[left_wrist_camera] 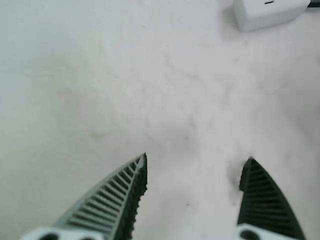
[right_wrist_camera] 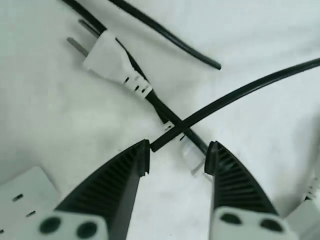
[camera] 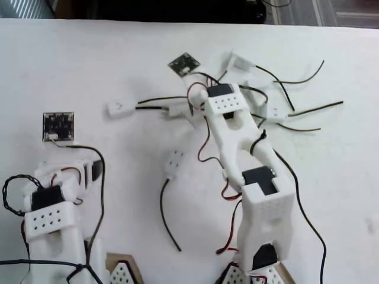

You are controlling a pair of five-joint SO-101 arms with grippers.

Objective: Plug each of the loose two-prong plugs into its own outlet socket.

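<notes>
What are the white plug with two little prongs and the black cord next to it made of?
The white two-prong plug looks like matte moulded plastic, with ribs near the cord. Its two flat grey prongs look like metal, going by their dull sheen. The black cord seems rubbery or vinyl: smooth, round and gently curved.

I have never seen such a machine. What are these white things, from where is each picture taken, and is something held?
They are two small robot arms at a white table. One picture looks down from above; the other two come from a camera on each arm's wrist. On the table lie outlet sockets, two-prong plugs and black cables. The left gripper is open over bare table. The right gripper is open above crossed cables, near one plug. Nothing is held.
</notes>
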